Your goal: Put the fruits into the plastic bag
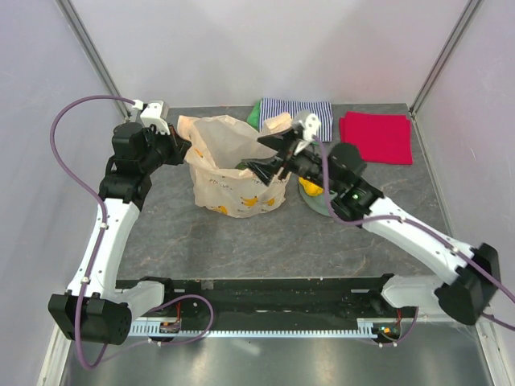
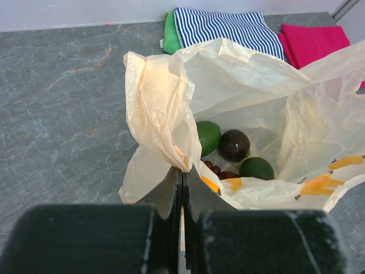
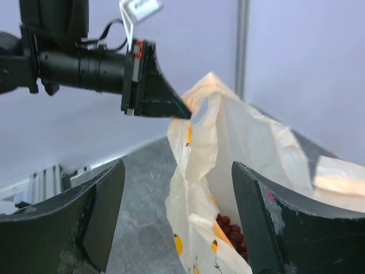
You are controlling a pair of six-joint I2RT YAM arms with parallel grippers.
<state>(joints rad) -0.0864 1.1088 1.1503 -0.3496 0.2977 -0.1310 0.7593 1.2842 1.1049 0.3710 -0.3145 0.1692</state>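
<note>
The plastic bag (image 1: 233, 173) stands open mid-table. My left gripper (image 1: 183, 147) is shut on its left handle, with the pinch showing in the left wrist view (image 2: 182, 171). Inside the bag (image 2: 245, 91) lie a bright green lime (image 2: 206, 137), a near-black round fruit (image 2: 234, 145), a dark green avocado (image 2: 256, 168) and purple grapes (image 2: 219, 169). My right gripper (image 1: 269, 154) is open and empty over the bag's right rim; in its own view (image 3: 178, 182) the bag (image 3: 228, 154) and grapes (image 3: 231, 231) lie between the fingers. A yellow fruit (image 1: 309, 190) sits on the plate (image 1: 326, 209), mostly hidden by the right arm.
A striped folded cloth (image 1: 299, 108) with a green cloth (image 1: 254, 115) beside it lies behind the bag. A red folded cloth (image 1: 376, 137) lies at the back right. Pale walls enclose the table on three sides.
</note>
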